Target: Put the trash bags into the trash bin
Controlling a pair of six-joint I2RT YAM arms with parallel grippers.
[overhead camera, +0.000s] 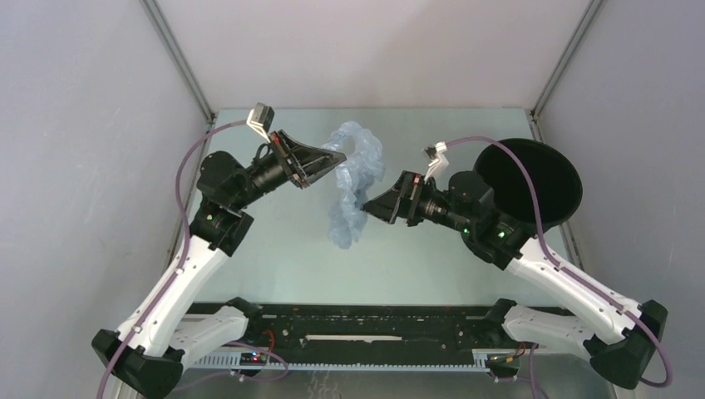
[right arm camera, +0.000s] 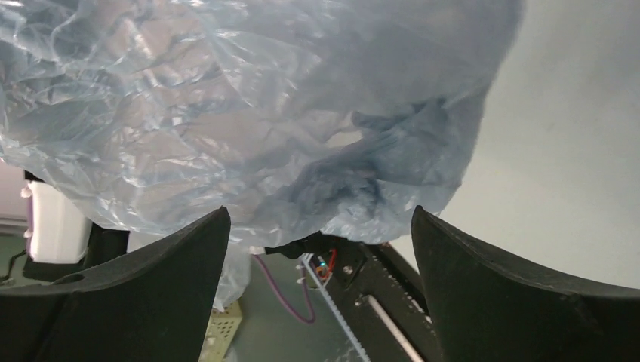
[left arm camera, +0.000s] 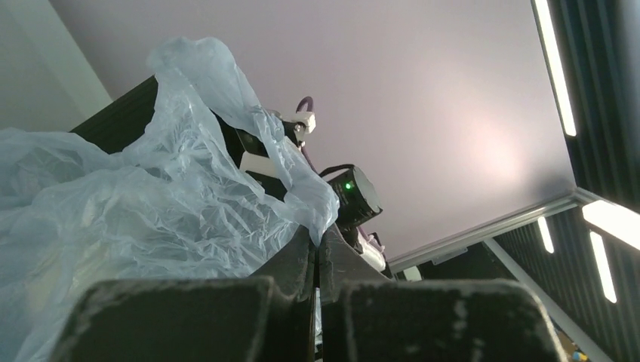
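The pale blue-grey trash bag [overhead camera: 353,183] hangs crumpled in the air above the table's middle. My left gripper [overhead camera: 339,156] is shut on the trash bag's upper part and holds it up; in the left wrist view the film [left arm camera: 151,204] bunches out above my closed fingertips [left arm camera: 300,253]. My right gripper [overhead camera: 367,204] is open, its tips right beside the bag's right side at mid height; in the right wrist view the bag [right arm camera: 249,113] fills the space above the spread fingers [right arm camera: 173,264]. The black trash bin [overhead camera: 527,179] is at the right, behind my right arm, its open mouth tipped toward the camera.
Grey walls and metal posts enclose the table on three sides. The black base rail [overhead camera: 374,320] with both arm mounts runs along the near edge. Purple cables [overhead camera: 187,166] loop off each arm.
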